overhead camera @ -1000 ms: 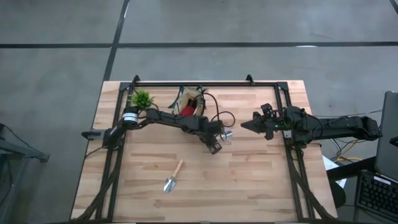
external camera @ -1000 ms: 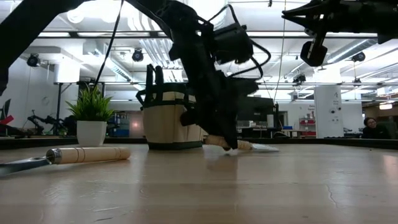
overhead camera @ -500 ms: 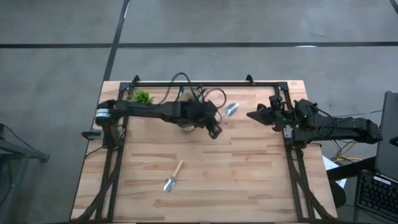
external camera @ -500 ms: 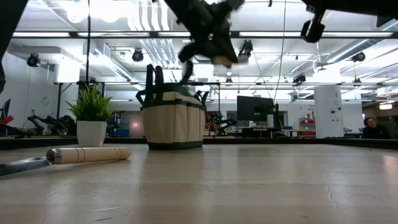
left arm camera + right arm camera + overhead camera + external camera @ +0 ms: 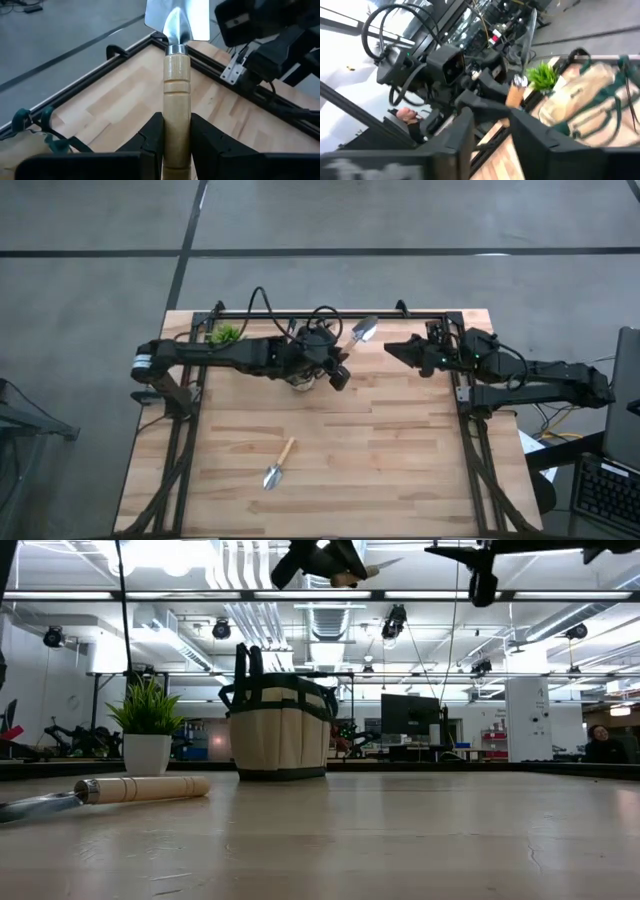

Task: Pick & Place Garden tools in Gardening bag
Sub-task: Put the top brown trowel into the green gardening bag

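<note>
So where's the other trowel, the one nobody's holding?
In the high view the loose trowel lies flat on the table's near left part, well clear of the bag and both arms.

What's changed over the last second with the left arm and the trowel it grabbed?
The left tool has lifted the trowel off the table and swung it toward the far edge; it now holds it high above the gardening bag, blade pointing at the right arm. The right tool shifted slightly toward the far side and is opening its fingers. The second trowel, the bag and the potted plant stayed put.
</note>
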Motion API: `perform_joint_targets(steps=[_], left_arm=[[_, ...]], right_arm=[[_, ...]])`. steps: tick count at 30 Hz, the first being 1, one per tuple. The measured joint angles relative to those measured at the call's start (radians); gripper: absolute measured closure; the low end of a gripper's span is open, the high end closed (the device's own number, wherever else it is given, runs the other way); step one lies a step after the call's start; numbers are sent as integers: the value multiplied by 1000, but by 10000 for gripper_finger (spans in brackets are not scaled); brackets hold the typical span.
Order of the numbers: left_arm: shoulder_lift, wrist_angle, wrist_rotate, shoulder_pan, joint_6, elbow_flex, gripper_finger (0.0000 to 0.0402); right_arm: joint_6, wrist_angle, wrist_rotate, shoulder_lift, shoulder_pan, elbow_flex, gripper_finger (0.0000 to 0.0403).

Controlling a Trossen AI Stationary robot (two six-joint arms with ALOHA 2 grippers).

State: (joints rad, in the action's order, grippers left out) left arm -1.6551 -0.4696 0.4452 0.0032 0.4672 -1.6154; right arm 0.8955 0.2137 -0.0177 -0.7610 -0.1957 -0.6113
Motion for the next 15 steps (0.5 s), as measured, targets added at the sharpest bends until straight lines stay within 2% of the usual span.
perform_joint_targets(steps=[4, 7, 10, 15], left_arm=[[2, 7, 6, -16, 0, 0, 333], [2, 8, 22, -33, -3, 0, 333], [2, 9, 37, -44, -11, 0, 333], [2, 9, 68, -49, -21, 0, 333]], right_arm=[[-20, -1, 4, -60, -29, -59, 220], [-22, -1, 11, -99, -58, -100, 195], [-43, -16, 10, -129, -82, -130, 187], [-49, -50, -58, -174, -101, -162, 195]])
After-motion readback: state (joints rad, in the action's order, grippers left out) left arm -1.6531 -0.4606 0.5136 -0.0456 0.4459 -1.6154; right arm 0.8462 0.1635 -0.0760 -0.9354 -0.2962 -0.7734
